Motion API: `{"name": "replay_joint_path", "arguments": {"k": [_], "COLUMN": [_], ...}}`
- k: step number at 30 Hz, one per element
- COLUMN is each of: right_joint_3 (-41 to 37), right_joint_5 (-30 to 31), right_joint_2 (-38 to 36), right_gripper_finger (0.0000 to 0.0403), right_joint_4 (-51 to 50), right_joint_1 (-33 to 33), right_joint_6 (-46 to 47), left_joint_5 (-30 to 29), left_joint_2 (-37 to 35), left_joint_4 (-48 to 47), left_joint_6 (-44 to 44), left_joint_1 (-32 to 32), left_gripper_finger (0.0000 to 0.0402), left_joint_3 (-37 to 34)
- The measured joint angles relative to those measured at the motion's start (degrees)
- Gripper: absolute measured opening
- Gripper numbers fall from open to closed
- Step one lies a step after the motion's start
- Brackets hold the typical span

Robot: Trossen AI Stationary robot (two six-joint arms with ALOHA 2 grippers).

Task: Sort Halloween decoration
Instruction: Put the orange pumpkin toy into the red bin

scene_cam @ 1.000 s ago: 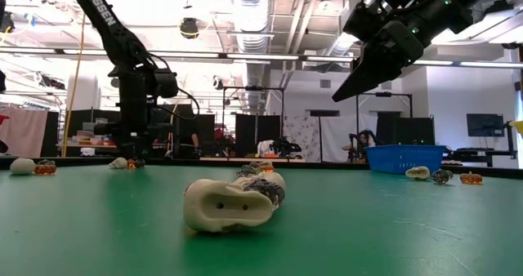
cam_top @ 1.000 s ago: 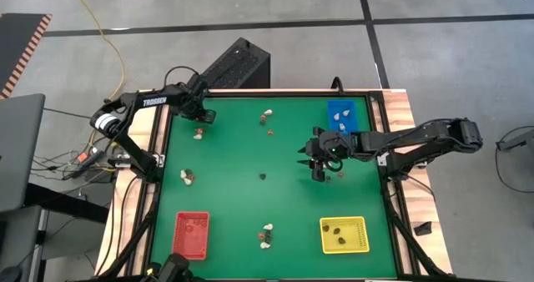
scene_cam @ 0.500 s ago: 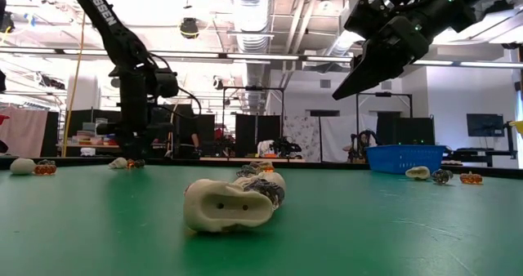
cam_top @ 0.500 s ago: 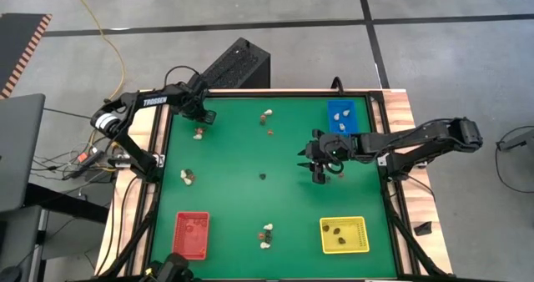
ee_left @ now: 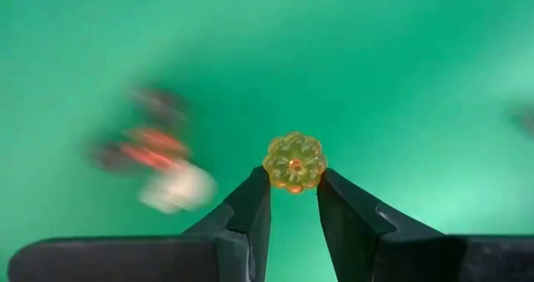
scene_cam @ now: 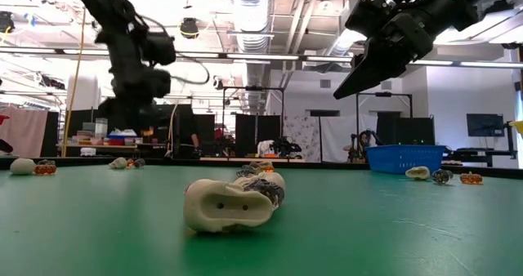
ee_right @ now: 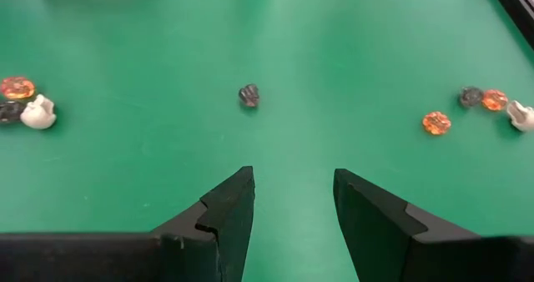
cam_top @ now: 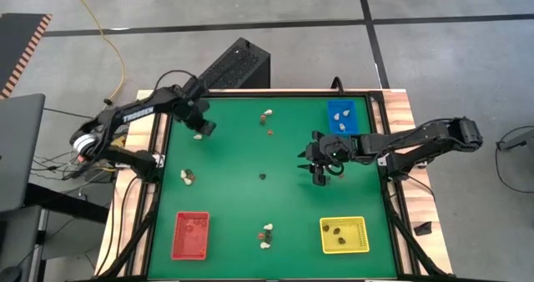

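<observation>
The Halloween decoration lies as small trinkets on the green mat (cam_top: 242,153): groups at the far left (cam_top: 198,135), far middle (cam_top: 267,115), left (cam_top: 188,176) and near middle (cam_top: 267,232), plus a dark one (cam_top: 262,177) in the centre. My left gripper (cam_top: 204,127) hangs over the far-left group, shut on an orange pumpkin trinket (ee_left: 294,163). That group (ee_left: 163,169) shows blurred on the mat below it. My right gripper (cam_top: 318,175) hovers right of centre, open, with nothing between its fingers (ee_right: 225,211). My left gripper pinches the orange pumpkin trinket by its two opposite edges (ee_left: 272,172), at the free ends of the two fingers (ee_left: 254,203). The fingers slant steeply down from above. The trinket is lifted clear of the mat, its ribbed round face toward the wrist camera.
A red tray (cam_top: 190,234) sits at the near left, a yellow tray (cam_top: 344,234) with dark trinkets at the near right, and a blue tray (cam_top: 342,115) with whitish ones at the far right. A pale skull-like trinket (scene_cam: 229,207) lies close to the low camera.
My left gripper has risen off the mat at the far-left group with the orange trinket, moving a little toward the table's near edge, and its wrist has tipped. The rest of that group stays on the mat.
</observation>
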Motion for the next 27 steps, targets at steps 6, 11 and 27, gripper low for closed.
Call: {"name": "replay_joint_path", "arguments": {"k": [6, 11, 27], "right_joint_3": [0.0, 0.0, 0.02], "right_joint_5": [0.0, 0.0, 0.0], "right_joint_2": [0.0, 0.0, -0.02], "right_gripper_finger": [0.0195, 0.0195, 0.0195], "right_joint_4": [0.16, 0.2, 1.29], "right_joint_1": [1.34, 1.39, 1.25], "right_joint_6": [-0.02, -0.04, -0.22], "left_joint_5": [9.28, 9.64, -7.93], "left_joint_2": [-11.73, -20.51, -13.77], "left_joint_4": [-4.57, -0.08, 20.26], "left_joint_6": [-9.19, -28.89, -70.02], "left_joint_1": [-18.94, -40.25, -84.42], "left_gripper_finger": [0.0083, 0.0083, 0.0083], "left_joint_3": [-6.24, -12.0, -15.22]}}
